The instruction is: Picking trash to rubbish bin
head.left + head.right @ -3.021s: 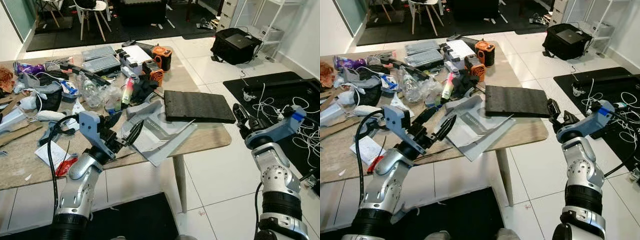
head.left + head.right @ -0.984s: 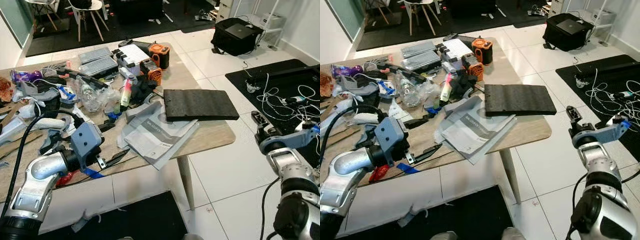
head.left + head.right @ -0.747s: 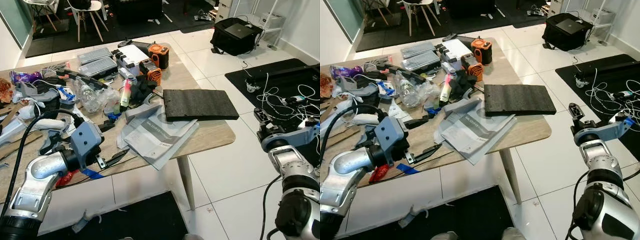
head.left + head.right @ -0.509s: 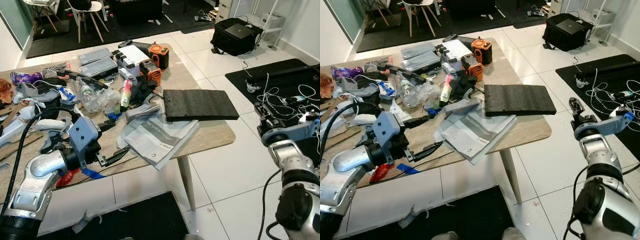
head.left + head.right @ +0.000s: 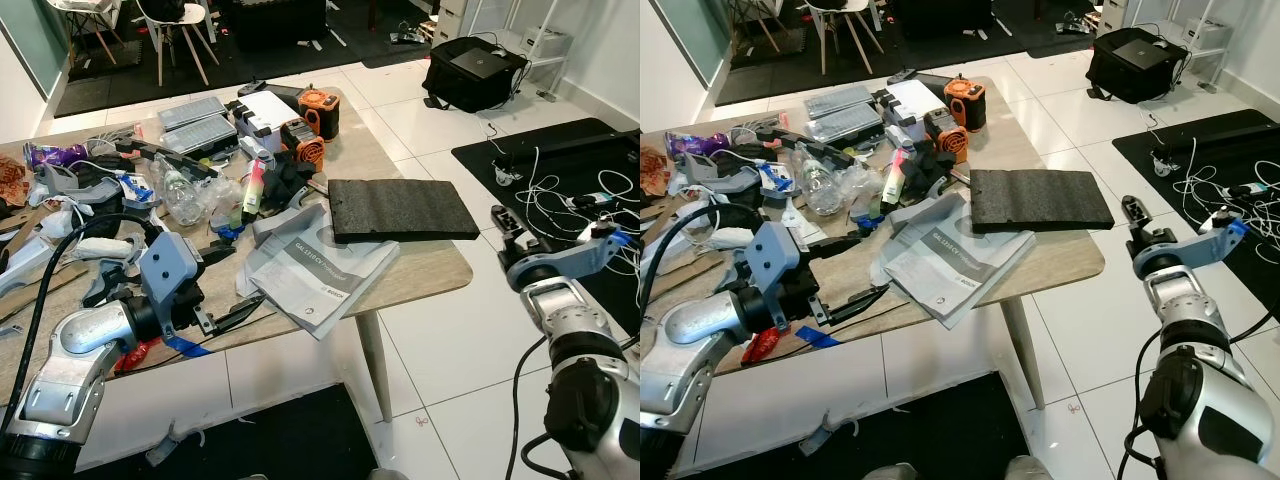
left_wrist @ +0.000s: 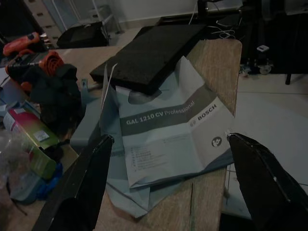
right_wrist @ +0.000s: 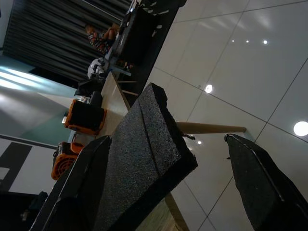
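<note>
Looking down, you see your left gripper (image 5: 228,300) low over the table's (image 5: 420,268) near edge, fingers spread wide and holding nothing, just beside the grey leaflet (image 5: 320,275). Your right gripper (image 5: 1130,212) hangs off the table's right end over the floor, fingers parted wide, aimed at the black foam pad (image 5: 398,208). Trash sits among the clutter at the far left: a clear bottle (image 5: 180,195) and crumpled wrappers (image 5: 45,155).

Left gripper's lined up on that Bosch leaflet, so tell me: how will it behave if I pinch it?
The leaflet is thin folded paper, so probably floppy and very light. It overhangs the table edge, which should ease a pinch. One corner is tucked under the black foam pad, so it may drag or tear.
</note>
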Available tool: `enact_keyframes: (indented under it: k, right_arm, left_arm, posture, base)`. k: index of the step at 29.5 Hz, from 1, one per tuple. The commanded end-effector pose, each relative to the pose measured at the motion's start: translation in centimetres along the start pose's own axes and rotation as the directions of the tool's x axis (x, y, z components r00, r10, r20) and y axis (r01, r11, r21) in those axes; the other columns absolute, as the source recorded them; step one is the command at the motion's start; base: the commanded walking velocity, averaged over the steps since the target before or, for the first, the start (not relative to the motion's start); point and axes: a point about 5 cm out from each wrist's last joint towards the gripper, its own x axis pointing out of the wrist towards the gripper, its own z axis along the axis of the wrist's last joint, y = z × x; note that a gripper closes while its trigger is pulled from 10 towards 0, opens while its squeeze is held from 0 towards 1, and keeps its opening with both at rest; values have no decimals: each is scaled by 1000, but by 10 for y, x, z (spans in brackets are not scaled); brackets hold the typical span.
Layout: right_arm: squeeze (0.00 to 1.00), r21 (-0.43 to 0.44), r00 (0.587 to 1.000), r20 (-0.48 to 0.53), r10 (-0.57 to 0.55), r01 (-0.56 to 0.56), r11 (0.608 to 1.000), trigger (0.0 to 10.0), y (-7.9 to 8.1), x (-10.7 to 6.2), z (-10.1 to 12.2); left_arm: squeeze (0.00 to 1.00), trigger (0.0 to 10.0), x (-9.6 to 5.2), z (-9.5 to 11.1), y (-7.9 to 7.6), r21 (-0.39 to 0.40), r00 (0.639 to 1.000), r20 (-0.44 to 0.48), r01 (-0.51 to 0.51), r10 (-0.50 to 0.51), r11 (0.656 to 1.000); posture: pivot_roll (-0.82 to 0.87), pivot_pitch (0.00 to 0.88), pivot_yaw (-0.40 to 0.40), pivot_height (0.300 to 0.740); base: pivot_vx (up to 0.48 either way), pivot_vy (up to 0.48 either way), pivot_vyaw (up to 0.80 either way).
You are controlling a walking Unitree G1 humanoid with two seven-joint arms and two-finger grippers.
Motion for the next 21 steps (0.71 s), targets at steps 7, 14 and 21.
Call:
enact_keyframes:
  k: [7, 14, 21]
  right_arm:
    - [0, -1, 1000, -17, -18, 18, 1000, 10000, 3, 3, -9]
    - [0, 5, 999, -10, -36, 36, 999, 10000, -1, 2, -9]
    - [0, -4, 1000, -5, -25, 25, 1000, 10000, 0, 2, -6]
  left_arm:
    - [0, 10000, -8, 1, 0, 4, 999, -36, 6, -6, 1000]
    - [0, 10000, -11, 7, 3, 11, 999, -33, 2, -1, 1000]
    - [0, 10000, -18, 18, 14, 20, 1000, -21, -1, 1, 1000]
  posture:
    - [70, 0, 81, 740]
    - [75, 0, 91, 740]
    - [66, 24, 109, 740]
  base:
    - [0, 0, 0]
    - [0, 0, 0]
    - [0, 0, 0]
